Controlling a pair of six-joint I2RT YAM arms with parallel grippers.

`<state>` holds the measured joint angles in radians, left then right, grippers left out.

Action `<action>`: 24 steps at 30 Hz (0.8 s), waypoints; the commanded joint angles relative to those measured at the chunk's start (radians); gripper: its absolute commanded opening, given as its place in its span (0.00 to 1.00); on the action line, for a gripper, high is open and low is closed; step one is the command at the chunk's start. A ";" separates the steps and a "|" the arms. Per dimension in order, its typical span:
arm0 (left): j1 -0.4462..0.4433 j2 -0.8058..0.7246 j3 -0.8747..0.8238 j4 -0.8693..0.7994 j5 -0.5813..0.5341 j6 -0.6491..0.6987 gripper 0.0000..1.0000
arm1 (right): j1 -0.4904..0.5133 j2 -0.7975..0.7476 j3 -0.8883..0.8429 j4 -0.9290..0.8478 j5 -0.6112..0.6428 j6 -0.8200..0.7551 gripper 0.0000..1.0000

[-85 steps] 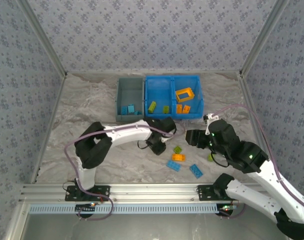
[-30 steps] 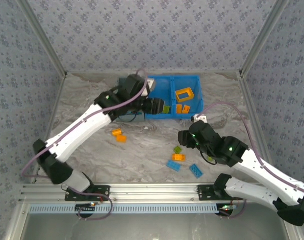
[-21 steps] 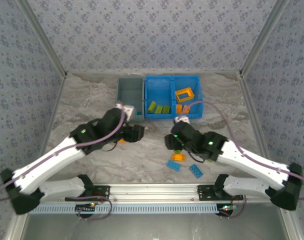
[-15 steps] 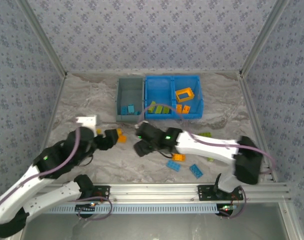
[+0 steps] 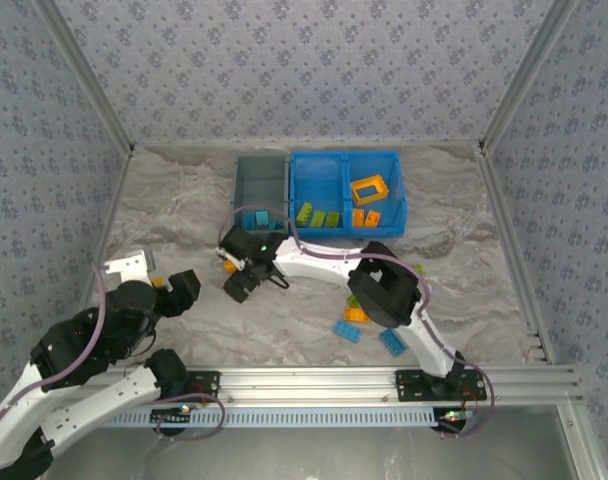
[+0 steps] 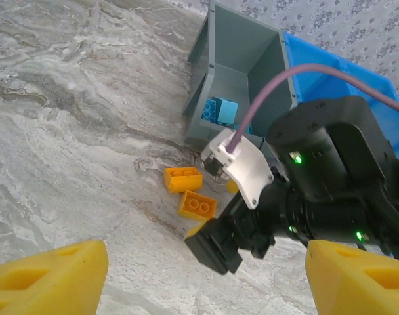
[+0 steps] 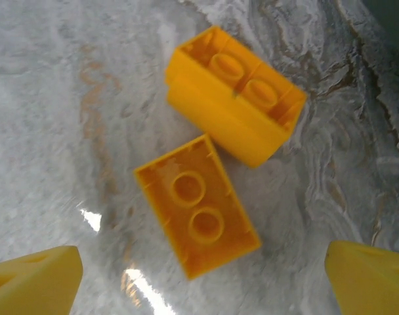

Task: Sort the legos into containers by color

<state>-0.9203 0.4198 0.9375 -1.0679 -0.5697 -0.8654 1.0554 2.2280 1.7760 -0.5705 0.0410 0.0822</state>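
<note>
**Obscured items.** Seen from above, the right gripper (image 5: 239,287) covered most of the two orange studded plastic bricks (image 7: 199,213). An orange sliver showed at its edge, just in front of the near wall of the grey-blue single-compartment plastic bin (image 5: 259,185). The right wrist camera showed both bricks lying on the surface, touching or very nearly so. That gripper's yellow fingertips (image 7: 32,279) were cut off at the lower corners; they stood wide apart with nothing held. The left gripper (image 6: 203,282) was likewise spread wide and empty, well left of the bin and nearer the arm bases. Its arm was cut off at the frame edge. The right arm's elbow overlapped a loose group of green, orange and blue bricks (image 5: 356,314) lying right of and in front of the bin.

**Containers.** Blue bricks (image 5: 256,217) lay inside the bin at its near wall. The bright blue two-compartment plastic bin (image 5: 344,158) stood against its right wall, with green bricks (image 5: 319,216) in the adjoining compartment. The hollow orange frame (image 5: 369,188) lay in the farther one. Exact counts could not be made out.

**Surface and room.** The surface was a creased grey-white marbled sheet (image 5: 164,215). Floral-patterned walls (image 5: 304,70) enclosed three sides.
</note>
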 commanded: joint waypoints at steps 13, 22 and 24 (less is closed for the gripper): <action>0.004 0.046 0.002 0.019 0.020 0.000 0.79 | -0.006 0.152 0.202 -0.133 -0.061 -0.071 0.69; 0.004 0.063 0.010 0.032 0.025 0.009 0.79 | 0.012 0.093 0.109 -0.112 -0.058 -0.072 0.41; 0.004 0.066 0.012 0.037 0.029 0.011 0.79 | 0.016 0.047 0.047 -0.089 -0.058 -0.064 0.36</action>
<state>-0.9203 0.4782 0.9375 -1.0512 -0.5468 -0.8650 1.0542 2.3333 1.8885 -0.6373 0.0059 0.0154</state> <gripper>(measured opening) 0.787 0.372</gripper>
